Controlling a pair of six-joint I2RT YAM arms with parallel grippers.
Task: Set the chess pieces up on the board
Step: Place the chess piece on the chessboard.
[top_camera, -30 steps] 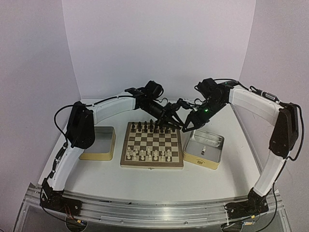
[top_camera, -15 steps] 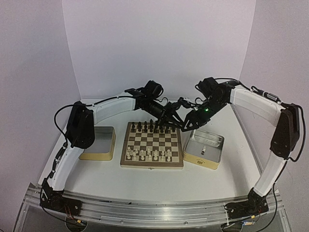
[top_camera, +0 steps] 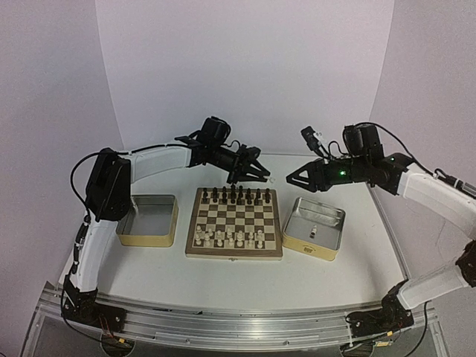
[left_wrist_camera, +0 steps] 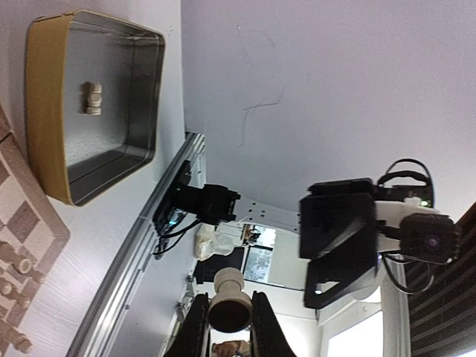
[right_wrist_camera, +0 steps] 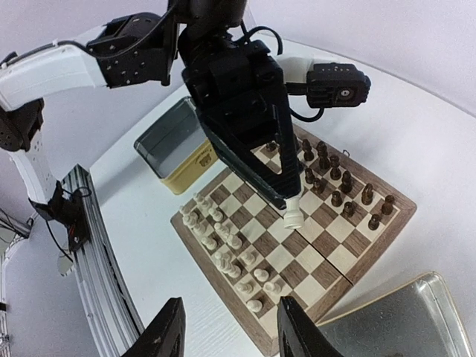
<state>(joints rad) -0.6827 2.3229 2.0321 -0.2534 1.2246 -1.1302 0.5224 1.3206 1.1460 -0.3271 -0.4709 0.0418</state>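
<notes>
Both arms had pulled apart since the earlier frame, when their tips met over the far right corner of the board (top_camera: pixel 234 223). Now the left gripper (right_wrist_camera: pixel 282 195) hung above the board, pinching a cream chess piece (right_wrist_camera: pixel 293 216) at its fingertips; from overhead that piece was too small to make out. The right gripper (right_wrist_camera: pixel 232 331), nearly shut in the earlier frame, stood spread, its fingers cut off by the frame's lower edge. Other cream pieces (top_camera: pixel 230 238) filled the board's near rows, dark pieces (top_camera: pixel 236 195) the far rows. One more cream figure (top_camera: pixel 313 231) lay in the right tin (top_camera: pixel 306 248). The left wrist view clipped the board to a corner.
</notes>
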